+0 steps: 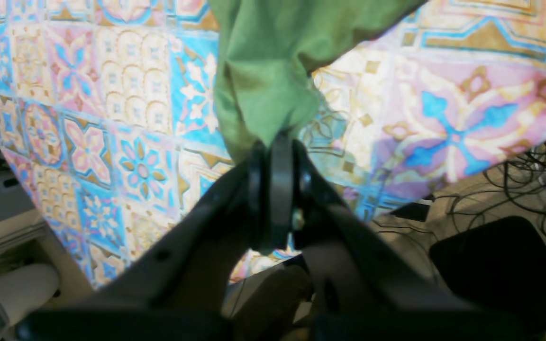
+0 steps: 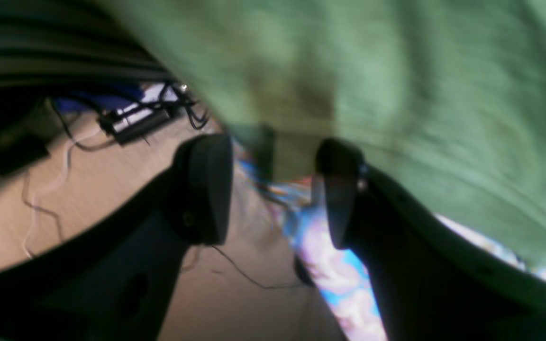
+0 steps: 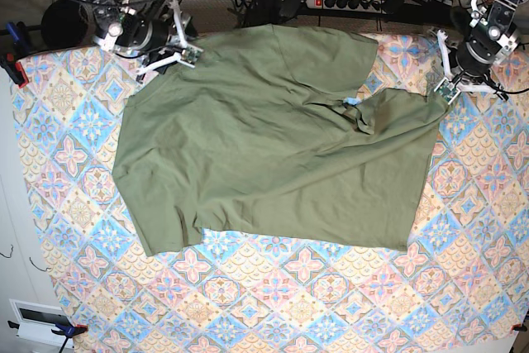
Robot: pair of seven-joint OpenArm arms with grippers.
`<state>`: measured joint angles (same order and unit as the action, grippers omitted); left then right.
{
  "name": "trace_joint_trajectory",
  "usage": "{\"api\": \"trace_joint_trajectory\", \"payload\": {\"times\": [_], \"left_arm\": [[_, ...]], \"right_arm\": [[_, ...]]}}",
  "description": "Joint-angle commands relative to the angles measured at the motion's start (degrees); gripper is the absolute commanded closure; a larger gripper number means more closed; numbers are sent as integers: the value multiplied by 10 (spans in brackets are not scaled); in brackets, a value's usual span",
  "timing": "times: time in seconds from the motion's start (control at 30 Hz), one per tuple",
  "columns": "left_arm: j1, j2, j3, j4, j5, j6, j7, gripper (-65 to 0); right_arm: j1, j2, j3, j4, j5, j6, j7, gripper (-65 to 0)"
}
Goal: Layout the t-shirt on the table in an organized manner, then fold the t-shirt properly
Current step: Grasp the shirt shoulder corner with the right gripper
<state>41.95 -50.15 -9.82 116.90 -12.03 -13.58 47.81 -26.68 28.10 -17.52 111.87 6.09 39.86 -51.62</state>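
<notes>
The olive-green t-shirt [image 3: 264, 146] lies spread and wrinkled over the middle of the patterned table [image 3: 306, 303], with a fold bunched near its right sleeve. At the shirt's far right corner my left gripper [image 3: 447, 91] is shut on a pinch of the fabric. In the left wrist view the t-shirt [image 1: 263, 61] runs straight into the shut left gripper [image 1: 275, 142] above the table [image 1: 88, 118]. My right gripper [image 3: 187, 52] stands open at the shirt's far left corner. In the right wrist view the right gripper [image 2: 273, 184] has an edge of the t-shirt [image 2: 396, 94] reaching between its spread fingers, ungripped.
A power strip [image 3: 347, 2] and tangled cables lie beyond the table's far edge. More cables [image 1: 514, 180] cover the floor past the table edge. A black round object [image 3: 62, 18] sits at the far left corner, and a clamp [image 3: 12, 59] holds the cloth on the left edge.
</notes>
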Motion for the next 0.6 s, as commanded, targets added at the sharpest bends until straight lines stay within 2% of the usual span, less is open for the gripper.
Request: {"api": "trace_joint_trajectory", "payload": {"times": [0.0,0.1,0.3,0.37,0.5,0.57], "left_arm": [[1,-9,-4,8,3,4,-4,0],[1,-9,-4,8,3,4,-4,0],[0,-8,-5,8,3,4,-4,0],[0,-8,-5,8,3,4,-4,0],[-1,-8,-5,8,3,4,-4,0],[-11,-1,-4,8,3,4,-3,0]], "right_arm": [[3,6,0,10,-9,1,6,-294],[3,3,-5,10,-39,1,6,-294],[6,3,0,6,-42,1,6,-279],[6,3,1,4,-41,1,6,-234],[7,3,1,4,-41,1,6,-79],[18,3,5,4,-41,1,5,-33]]}}
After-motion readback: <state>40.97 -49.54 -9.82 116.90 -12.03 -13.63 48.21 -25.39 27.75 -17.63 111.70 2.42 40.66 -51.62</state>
